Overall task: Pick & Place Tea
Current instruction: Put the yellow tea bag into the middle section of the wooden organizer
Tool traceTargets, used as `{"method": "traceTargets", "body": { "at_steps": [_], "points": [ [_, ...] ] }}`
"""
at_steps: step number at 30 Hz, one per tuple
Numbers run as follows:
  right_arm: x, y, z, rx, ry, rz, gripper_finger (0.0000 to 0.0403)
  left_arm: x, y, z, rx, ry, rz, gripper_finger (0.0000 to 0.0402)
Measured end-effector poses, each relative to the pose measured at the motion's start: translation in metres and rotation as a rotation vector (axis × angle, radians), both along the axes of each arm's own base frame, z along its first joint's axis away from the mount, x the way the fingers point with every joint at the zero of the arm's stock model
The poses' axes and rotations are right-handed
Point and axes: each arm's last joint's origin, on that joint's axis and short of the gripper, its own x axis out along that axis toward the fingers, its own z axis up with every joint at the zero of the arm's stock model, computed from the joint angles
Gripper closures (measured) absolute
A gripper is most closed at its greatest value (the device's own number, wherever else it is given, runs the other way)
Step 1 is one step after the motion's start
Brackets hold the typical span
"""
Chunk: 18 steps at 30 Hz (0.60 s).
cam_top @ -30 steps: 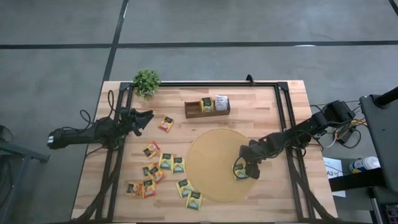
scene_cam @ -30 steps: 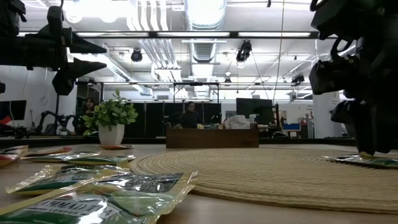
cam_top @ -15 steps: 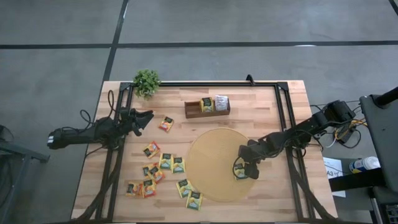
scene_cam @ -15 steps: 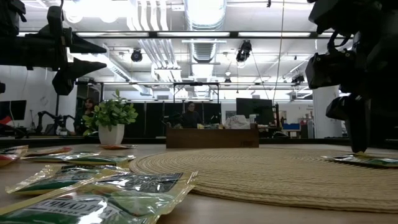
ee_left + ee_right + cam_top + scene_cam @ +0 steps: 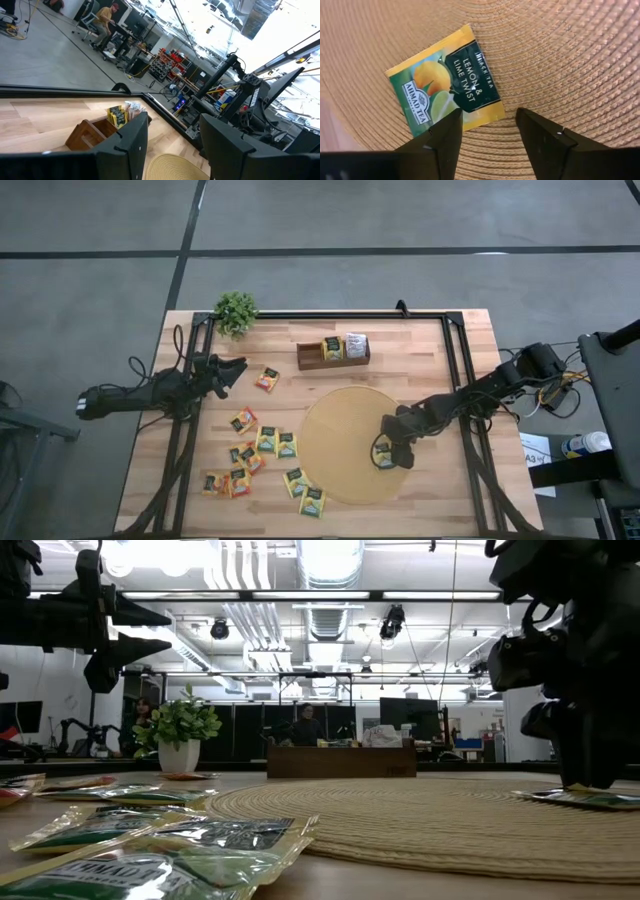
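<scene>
Fingers (image 5: 540, 145) of right gripper (image 5: 487, 137) parted, holding nothing, poised over yellow-green sachet (image 5: 446, 80) lying flat on round woven mat (image 5: 560, 60); one sachet edge sits between the fingertips, contact not discernible. Label reads lemon and lime twist. Seen from above, right gripper (image 5: 390, 452) low over the mat's side nearest the right arm, sachet (image 5: 383, 456) mostly hidden beneath it. Mat (image 5: 340, 445) taken as landmark. Just off the mat on the left arm's side, loose scatter of sachets (image 5: 262, 455) on bare wood, yellow-green and orange-red mixed, some overlapping, two (image 5: 303, 490) touching or nearly touching the mat's rim. One orange-red sachet (image 5: 267, 378) apart from the scatter, farther from the mat, toward left gripper. Beyond the mat, wooden tray (image 5: 333, 352) with three slots: one yellow-green sachet (image 5: 331, 347) upright in the middle slot, pale packets (image 5: 355, 345) in the slot beside it, third slot not readable. Left gripper (image 5: 232, 370) raised off the table, well apart from the mat, fingers (image 5: 125, 150) parted, nothing between them. Small potted plant (image 5: 236, 311) at the far table corner beyond left gripper. Low view: sachets (image 5: 150, 840) in foreground, mat (image 5: 420, 815) behind, tray (image 5: 340, 760) and plant (image 5: 180, 735) farther back, a person (image 5: 305, 725) seated in the room beyond.
</scene>
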Motion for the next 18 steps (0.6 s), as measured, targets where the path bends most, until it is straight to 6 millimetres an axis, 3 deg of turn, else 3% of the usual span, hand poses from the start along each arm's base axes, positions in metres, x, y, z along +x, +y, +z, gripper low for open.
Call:
{"method": "traceTargets", "body": {
  "at_steps": [4,13,18],
  "points": [
    [-0.001,-0.001,-0.002,-0.022,0.021,-0.060,0.0249,0.000,0.000,0.000,0.000,0.000,0.000,0.0228],
    [-0.008,-0.005,-0.002,-0.062,0.079,-0.109,0.0384,0.000,0.000,0.000,0.000,0.000,0.000,0.0228],
    [-0.011,-0.007,0.005,-0.053,0.050,-0.112,0.0394,0.000,0.000,0.000,0.000,0.000,0.000,0.0228]
  ]
}}
